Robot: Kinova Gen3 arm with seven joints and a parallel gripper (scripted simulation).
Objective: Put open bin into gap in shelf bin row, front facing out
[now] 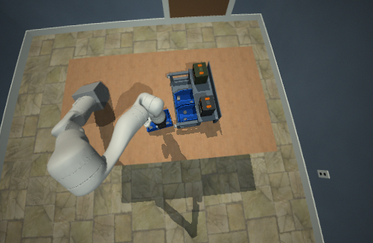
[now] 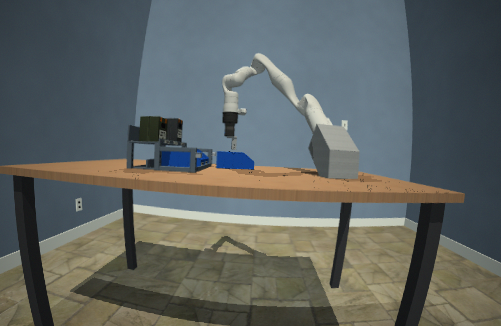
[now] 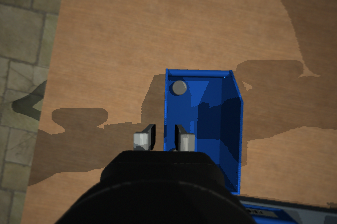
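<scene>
The open blue bin (image 3: 205,125) lies on the table beside the shelf, and it also shows in the top and exterior views (image 1: 158,122) (image 2: 234,160). A round grey part (image 3: 179,88) lies in its far corner. My gripper (image 3: 165,133) points straight down and is half open. Its two fingers (image 2: 233,145) stand on either side of the bin's left wall, just above the rim, and hold nothing. The grey shelf (image 1: 193,97) holds two blue bins (image 1: 186,105) in its row. An empty slot (image 1: 179,79) lies at the row's far end.
Two dark boxes (image 1: 200,72) (image 1: 208,105) with orange marks sit on the shelf's upper board. The robot's grey base block (image 2: 335,150) stands on the table on the other side of the bin. The table edge runs at the left of the wrist view.
</scene>
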